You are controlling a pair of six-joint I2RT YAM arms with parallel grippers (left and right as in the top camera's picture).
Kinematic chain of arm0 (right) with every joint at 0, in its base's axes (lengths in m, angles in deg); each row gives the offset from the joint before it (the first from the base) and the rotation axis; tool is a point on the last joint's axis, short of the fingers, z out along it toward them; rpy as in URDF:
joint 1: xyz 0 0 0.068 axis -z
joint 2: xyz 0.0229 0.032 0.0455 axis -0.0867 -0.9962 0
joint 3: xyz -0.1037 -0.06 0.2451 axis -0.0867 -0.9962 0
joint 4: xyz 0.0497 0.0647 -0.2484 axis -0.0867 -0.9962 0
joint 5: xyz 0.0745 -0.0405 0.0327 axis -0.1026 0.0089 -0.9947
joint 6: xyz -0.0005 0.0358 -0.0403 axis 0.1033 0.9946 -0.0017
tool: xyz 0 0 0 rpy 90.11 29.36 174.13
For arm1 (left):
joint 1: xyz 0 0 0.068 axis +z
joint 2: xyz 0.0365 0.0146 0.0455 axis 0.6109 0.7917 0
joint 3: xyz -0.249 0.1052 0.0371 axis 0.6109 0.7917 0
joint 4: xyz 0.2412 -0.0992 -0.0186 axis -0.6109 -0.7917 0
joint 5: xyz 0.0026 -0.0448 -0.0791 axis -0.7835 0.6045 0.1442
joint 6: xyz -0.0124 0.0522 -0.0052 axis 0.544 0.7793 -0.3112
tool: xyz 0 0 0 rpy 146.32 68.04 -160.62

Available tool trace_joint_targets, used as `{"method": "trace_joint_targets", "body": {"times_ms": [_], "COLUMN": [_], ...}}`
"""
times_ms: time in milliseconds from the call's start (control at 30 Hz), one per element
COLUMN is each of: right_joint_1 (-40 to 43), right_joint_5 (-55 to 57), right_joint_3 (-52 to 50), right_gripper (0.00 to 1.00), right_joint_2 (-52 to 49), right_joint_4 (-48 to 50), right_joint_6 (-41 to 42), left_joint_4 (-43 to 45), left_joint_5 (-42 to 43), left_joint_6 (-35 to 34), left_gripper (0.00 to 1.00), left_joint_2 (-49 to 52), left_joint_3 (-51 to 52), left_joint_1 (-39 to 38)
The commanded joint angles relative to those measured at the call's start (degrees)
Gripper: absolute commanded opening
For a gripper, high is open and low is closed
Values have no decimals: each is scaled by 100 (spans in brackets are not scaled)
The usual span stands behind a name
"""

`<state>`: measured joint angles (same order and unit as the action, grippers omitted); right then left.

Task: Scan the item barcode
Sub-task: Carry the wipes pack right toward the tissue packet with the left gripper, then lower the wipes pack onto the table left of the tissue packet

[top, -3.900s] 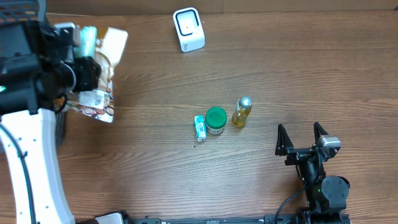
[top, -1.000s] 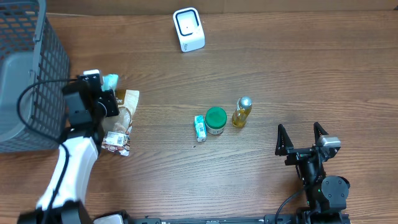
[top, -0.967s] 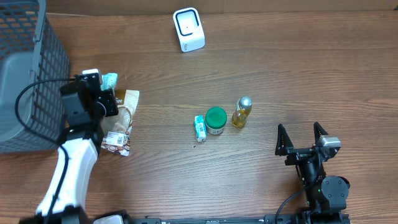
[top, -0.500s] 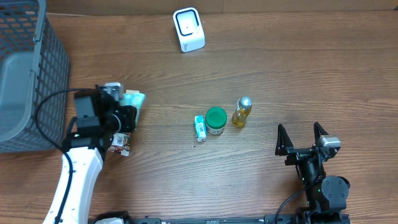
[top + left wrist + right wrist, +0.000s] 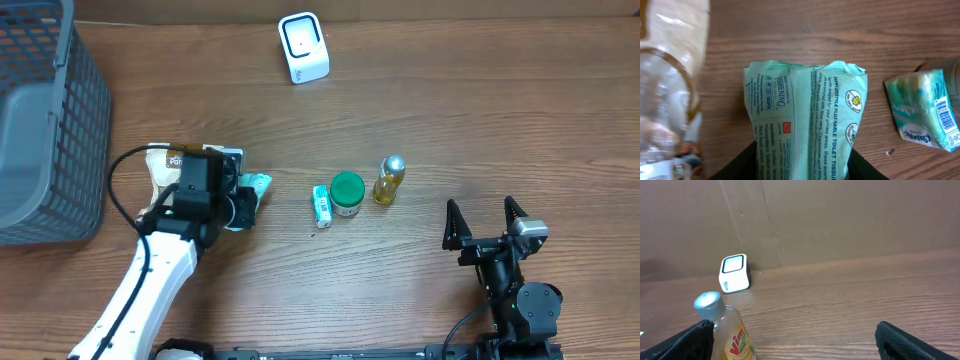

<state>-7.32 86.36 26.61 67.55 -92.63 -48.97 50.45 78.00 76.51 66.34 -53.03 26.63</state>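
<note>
left tool (image 5: 243, 196) with tissue pack (image 5: 805, 115), wood-grain table (image 5: 450, 100), brown wall (image 5: 840, 215) behind

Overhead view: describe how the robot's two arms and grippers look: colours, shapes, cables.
The left arm has a white link, black wrist and black left gripper, with a black cable looping alongside. The right arm is all black, with a grey block beside the right gripper, which has two pointed fingers.

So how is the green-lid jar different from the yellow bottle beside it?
The jar has a wide green lid; the bottle has a small silver cap. The jar looks squat, the bottle slim and taller. The bottle is yellow; the jar's side looks pale. Both stand upright on the table, closed.
</note>
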Motion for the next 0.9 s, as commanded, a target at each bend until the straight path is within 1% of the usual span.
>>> {"method": "trace_joint_targets", "body": {"times_ms": [0, 100, 233, 267, 300, 333, 367, 467, 633, 733, 767, 800, 833, 867], "right_joint_1": [-31, -31, -31, -31, -31, -31, -31, -31, -31, -31, -31, -31, -31, -31], "right_joint_5": [24, 24, 24, 24, 24, 24, 24, 24, 24, 24, 24, 24, 24, 24], "right_joint_3": [-61, -61, -61, -61, -61, -61, -61, -61, -61, -61, -61, -61, -61, -61], "right_gripper": [100, 100, 100, 100, 100, 100, 100, 100, 100, 100, 100, 100, 100, 100], "right_joint_2": [48, 48, 48, 48, 48, 48, 48, 48, 48, 48, 48, 48, 48, 48], "right_joint_4": [15, 15, 15, 15, 15, 15, 15, 15, 15, 15, 15, 15, 15, 15], "right_joint_6": [24, 24, 24, 24, 24, 24, 24, 24, 24, 24, 24, 24, 22, 24], "left_joint_4": [7, 98, 363, 404, 442, 466, 463, 289, -629, -1008, -1088, -1187, -1307, -1412], "left_joint_5": [-348, -621, -654, -656, -656, -656, -667, -599, -297, -20, 136, 262, 332, 330], "left_joint_6": [-649, -780, -780, -778, -778, -778, -778, -776, -708, -684, -575, -409, -186, -61], "left_gripper": [44, 47, 60, 66, 77, 95, 100, 99, 100, 100, 100, 95, 73, 43], "left_joint_2": [328, 697, 1073, 1117, 1137, 1132, 1108, 966, 573, 459, 455, 459, 485, 501], "left_joint_3": [-74, -74, -74, -76, -76, -79, -107, -350, -1008, -1207, -1211, -1209, -1191, -1167], "left_joint_1": [-289, -535, -765, -789, -791, -787, -763, -660, -588, -588, -588, -588, -595, -601]}}
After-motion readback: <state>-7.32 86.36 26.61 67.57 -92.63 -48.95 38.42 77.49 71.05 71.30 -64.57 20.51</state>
